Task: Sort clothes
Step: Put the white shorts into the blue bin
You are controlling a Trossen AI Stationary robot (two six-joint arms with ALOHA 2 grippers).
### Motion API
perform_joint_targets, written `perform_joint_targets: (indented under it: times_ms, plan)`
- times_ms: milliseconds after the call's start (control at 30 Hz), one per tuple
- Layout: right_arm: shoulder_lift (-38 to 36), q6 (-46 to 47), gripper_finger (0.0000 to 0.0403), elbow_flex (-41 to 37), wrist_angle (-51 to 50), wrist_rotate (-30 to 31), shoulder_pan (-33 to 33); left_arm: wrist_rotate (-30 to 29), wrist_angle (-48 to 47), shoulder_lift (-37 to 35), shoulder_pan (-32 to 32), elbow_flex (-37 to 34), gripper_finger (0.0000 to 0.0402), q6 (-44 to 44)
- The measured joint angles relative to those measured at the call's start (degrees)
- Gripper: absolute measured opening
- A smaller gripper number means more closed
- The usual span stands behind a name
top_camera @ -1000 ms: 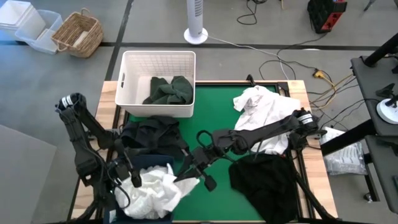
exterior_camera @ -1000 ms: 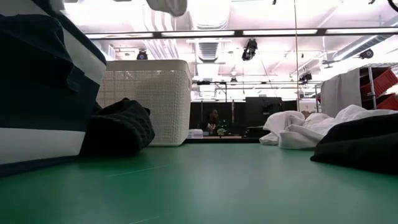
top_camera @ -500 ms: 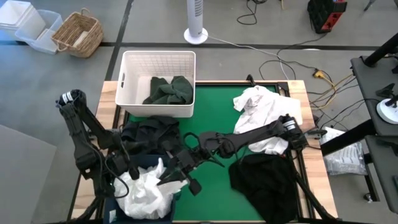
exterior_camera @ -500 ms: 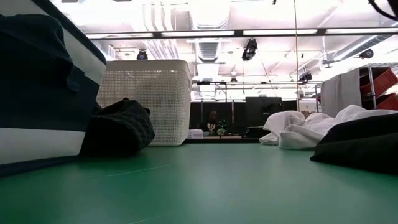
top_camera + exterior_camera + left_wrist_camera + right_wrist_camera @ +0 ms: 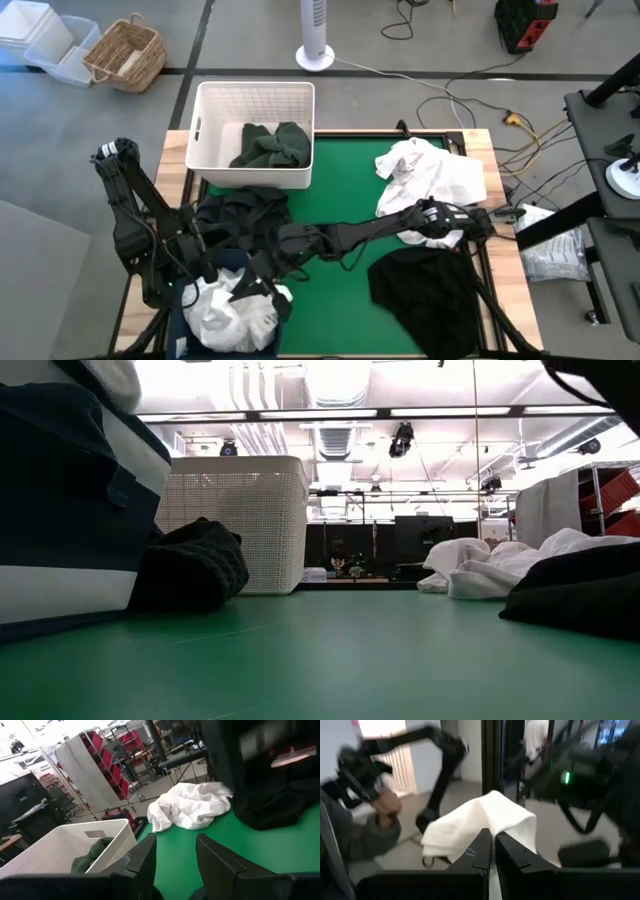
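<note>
White garment (image 5: 485,817) pinched between the clenched fingers of the right tool (image 5: 492,851), seen only from its wrist; from above, bunched over the navy bin (image 5: 268,343) under that tool (image 5: 262,290). Left tool (image 5: 175,857) released, close alongside. Beyond: black pile (image 5: 425,290), white pile (image 5: 430,175), open green counter (image 5: 340,190) between, white basket (image 5: 255,105) with green clothes (image 5: 272,147).

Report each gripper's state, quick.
Left gripper: open, holding nothing.
Right gripper: shut on the white garment, over the navy bin.
</note>
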Motion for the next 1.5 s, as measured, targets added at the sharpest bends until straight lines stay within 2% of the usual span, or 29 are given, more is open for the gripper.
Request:
perform_joint_targets:
  times_ms: [233, 400, 633, 1133, 1267, 1500]
  plan:
    - [2.9, -1.9, 0.0009, 0.8, -7.0, 0.8, -0.3, 3.1, 0.8, 0.0, 0.0, 1.4, 0.0118, 0.0]
    - [3.7, -4.1, 0.0009, 0.8, -12.8, 6.5, -0.3, 6.0, 1.7, 0.8, 0.0, 3.8, 0.0118, 0.0]
    - [5.0, -5.3, 0.0009, 0.8, -21.5, 14.3, -0.3, 6.6, 1.9, 2.2, 0.0, 4.6, 0.0118, 0.0]
    - [8.0, -4.9, 0.0017, 0.7, -23.9, 14.7, -0.3, 6.6, 2.3, 2.3, 0.0, 4.6, 0.0118, 0.0]
    - [7.4, -6.4, 0.005, 0.7, -23.5, 13.7, -0.3, 6.6, 2.7, 2.3, 0.0, 4.6, 0.0118, 0.0]
    - [6.6, -11.7, 0.0157, 0.7, -23.4, 13.5, -0.7, 5.0, 2.9, 2.3, 0.1, 4.6, 0.0118, 1.6]
